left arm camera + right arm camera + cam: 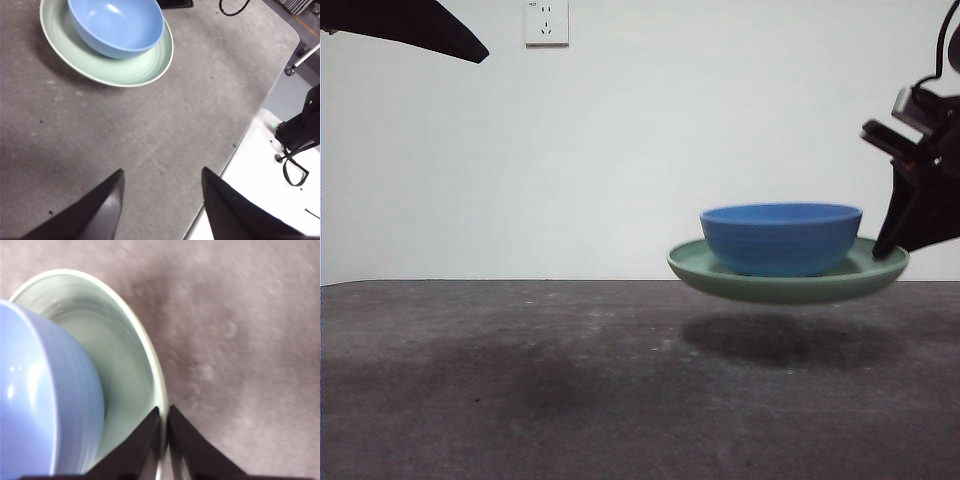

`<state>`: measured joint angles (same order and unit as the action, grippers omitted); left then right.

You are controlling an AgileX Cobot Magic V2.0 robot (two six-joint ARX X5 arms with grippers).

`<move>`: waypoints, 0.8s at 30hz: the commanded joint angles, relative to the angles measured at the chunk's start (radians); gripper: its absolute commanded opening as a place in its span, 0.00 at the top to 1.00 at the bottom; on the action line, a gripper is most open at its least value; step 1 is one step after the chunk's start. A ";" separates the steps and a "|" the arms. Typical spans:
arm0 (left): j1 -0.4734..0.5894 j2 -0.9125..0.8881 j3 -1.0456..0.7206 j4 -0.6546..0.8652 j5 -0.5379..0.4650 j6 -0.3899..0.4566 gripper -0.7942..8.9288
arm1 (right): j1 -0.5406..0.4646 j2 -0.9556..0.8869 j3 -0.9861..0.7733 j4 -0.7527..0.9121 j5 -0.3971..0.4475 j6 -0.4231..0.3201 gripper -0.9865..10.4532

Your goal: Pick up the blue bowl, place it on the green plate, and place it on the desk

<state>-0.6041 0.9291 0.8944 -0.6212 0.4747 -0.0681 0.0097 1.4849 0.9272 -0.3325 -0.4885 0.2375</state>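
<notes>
The blue bowl (782, 238) sits inside the green plate (786, 283), and both hang a little above the desk (520, 380), casting a shadow below. My right gripper (892, 243) is shut on the plate's right rim; in the right wrist view its jaws pinch the green plate (145, 370) edge beside the blue bowl (45, 400). My left gripper (161, 182) is open and empty, well away from the blue bowl (116, 24) and green plate (125, 67), and shows only as a black tip at the front view's top left.
A wall socket (547, 22) is on the white wall behind. A white surface (270, 200) with black cables borders the desk edge in the left wrist view.
</notes>
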 commanded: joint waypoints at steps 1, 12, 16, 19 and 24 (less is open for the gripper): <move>-0.005 0.005 0.007 0.009 0.004 0.008 0.66 | 0.019 -0.009 0.018 0.008 -0.013 0.046 0.90; -0.005 0.005 0.007 0.008 0.005 0.007 0.66 | 0.204 -0.014 0.030 0.070 0.050 0.144 0.90; -0.005 0.005 0.007 0.008 0.005 0.008 0.66 | 0.272 0.004 0.031 0.110 0.075 0.175 0.90; -0.005 0.005 0.007 0.008 0.005 0.008 0.66 | 0.311 0.029 0.031 0.137 0.098 0.197 0.90; -0.005 0.005 0.007 0.008 0.005 0.008 0.66 | 0.354 0.089 0.031 0.201 0.121 0.232 0.90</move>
<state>-0.6041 0.9291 0.8944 -0.6209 0.4747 -0.0685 0.3557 1.5497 0.9363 -0.1616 -0.3645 0.4290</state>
